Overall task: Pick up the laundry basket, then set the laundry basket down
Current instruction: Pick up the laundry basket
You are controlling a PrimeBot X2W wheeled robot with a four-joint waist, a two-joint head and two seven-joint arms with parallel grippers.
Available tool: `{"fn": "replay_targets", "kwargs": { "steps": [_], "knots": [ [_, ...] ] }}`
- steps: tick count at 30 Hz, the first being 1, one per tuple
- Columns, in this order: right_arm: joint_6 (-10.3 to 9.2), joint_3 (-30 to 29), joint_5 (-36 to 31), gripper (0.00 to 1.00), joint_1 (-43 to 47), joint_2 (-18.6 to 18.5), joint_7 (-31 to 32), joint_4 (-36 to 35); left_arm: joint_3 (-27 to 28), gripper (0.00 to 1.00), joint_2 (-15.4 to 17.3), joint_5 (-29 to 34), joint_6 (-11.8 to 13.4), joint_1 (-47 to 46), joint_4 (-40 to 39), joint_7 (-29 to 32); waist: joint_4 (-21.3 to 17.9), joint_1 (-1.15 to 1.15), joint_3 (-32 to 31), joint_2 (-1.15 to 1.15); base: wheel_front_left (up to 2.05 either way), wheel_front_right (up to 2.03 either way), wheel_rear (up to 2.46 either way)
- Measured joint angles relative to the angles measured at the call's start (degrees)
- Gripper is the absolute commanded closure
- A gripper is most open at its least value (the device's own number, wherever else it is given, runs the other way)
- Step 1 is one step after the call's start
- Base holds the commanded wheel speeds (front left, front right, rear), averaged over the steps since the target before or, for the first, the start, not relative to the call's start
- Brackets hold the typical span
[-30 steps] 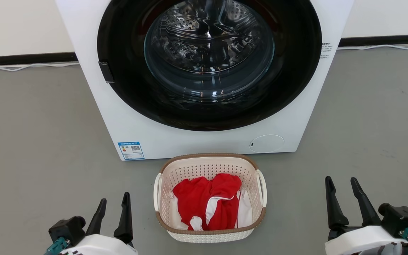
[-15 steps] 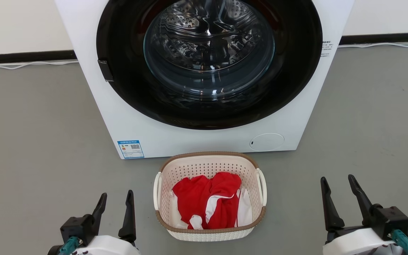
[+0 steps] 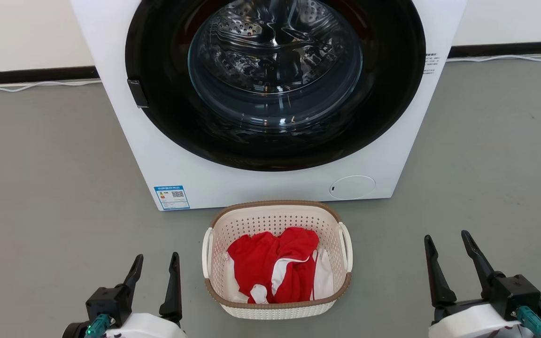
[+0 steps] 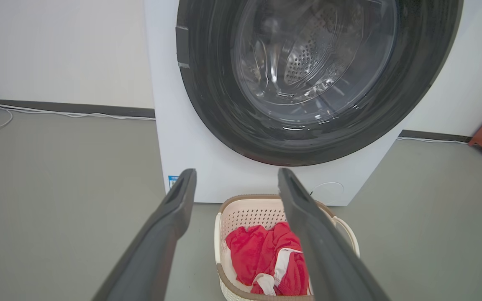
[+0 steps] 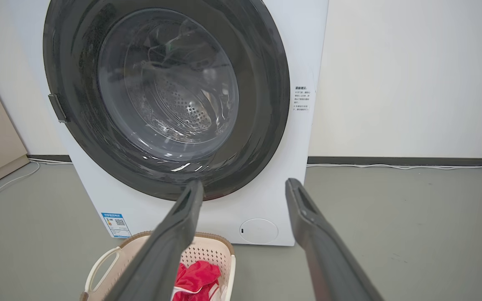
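Both grippers stand wide open and empty: the left gripper point(image 3: 157, 256) and right gripper point(image 3: 445, 234) are either side of the small cream-white perforated plastic laundry basket point(image 3: 275, 219), not touching it. It sits on the grey floor point(image 3: 40, 188) before the white washing machine point(image 3: 167, 155).

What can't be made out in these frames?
Basket floor: head view, covered by the clothes.
Washer top: all views, cut off by the upper edge.
Blue label text: head view, too small to read.
Basket's near end: both wrist views, cut off by the bottom edge.
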Motion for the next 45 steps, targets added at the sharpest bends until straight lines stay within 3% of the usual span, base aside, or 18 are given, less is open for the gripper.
{"fn": "replay_targets", "kwargs": {
  "steps": [20,30,45],
  "knots": [
    [0.01,-0.43,0.79,0.00,-0.65,-0.02,-0.07,-0.23,-0.80,0.00,0.00,-0.01,0.00,-2.03,0.34,0.00,0.35,0.00,3.27,0.00,0.00,0.00,0.00],
    [0.01,-0.07,0.64,0.00,-7.05,-0.16,-0.07,1.56,-2.48,0.00,-0.03,-0.93,0.93,-7.09,4.44,0.00,0.62,0.00,8.24,0.00,0.00,0.00,0.00],
    [0.02,0.62,-1.14,0.00,-24.41,-1.88,-0.14,16.56,-6.22,0.00,-0.31,-2.50,2.46,-24.77,17.79,-0.09,1.24,0.00,22.24,0.00,0.00,0.00,0.00]
  ]
}}
